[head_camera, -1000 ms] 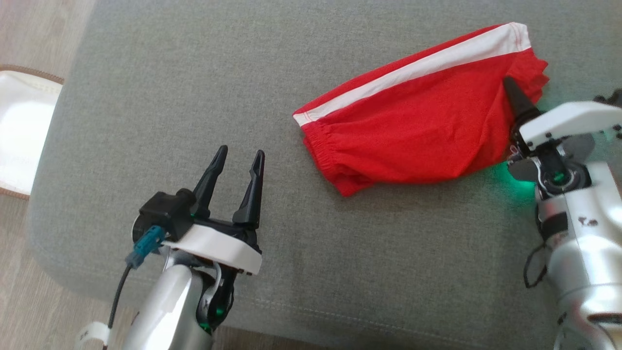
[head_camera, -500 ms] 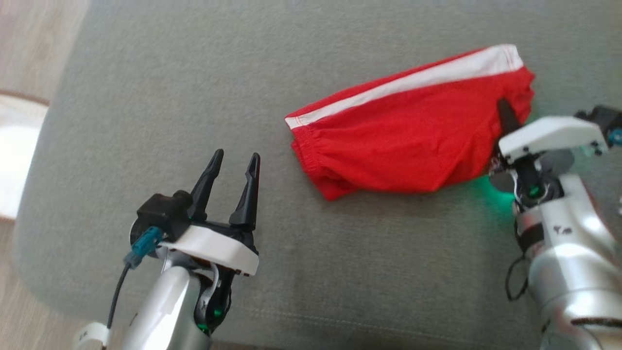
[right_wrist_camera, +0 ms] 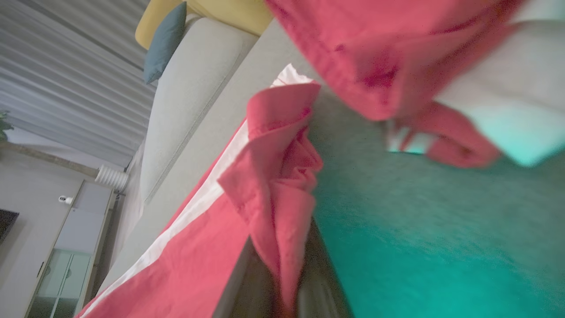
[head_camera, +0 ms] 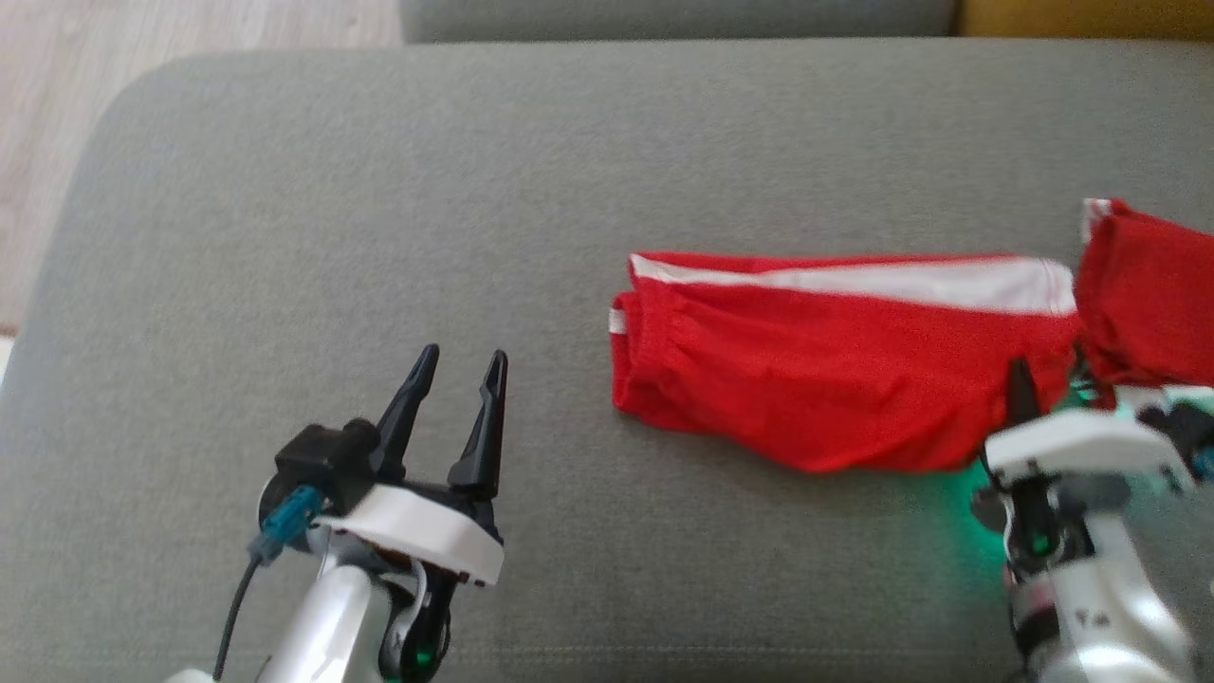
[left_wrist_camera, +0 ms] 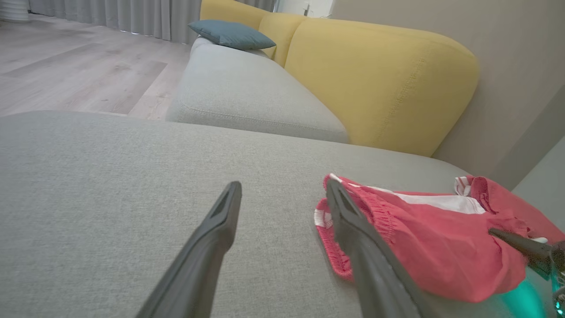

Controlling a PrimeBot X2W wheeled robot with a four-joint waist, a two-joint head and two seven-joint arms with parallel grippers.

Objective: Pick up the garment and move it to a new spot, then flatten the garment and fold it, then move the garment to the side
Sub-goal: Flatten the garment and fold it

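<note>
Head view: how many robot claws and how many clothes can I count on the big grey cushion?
Grippers: 2, the left gripper and the right gripper
Clothes: 2, the red garment with a white stripe and another red garment at the right edge
Total: 4

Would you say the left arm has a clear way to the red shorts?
Probably yes: the open left pincer stands beside the waistband end of the shorts with just bare cushion between them; the right pincer grips the opposite end.
</note>
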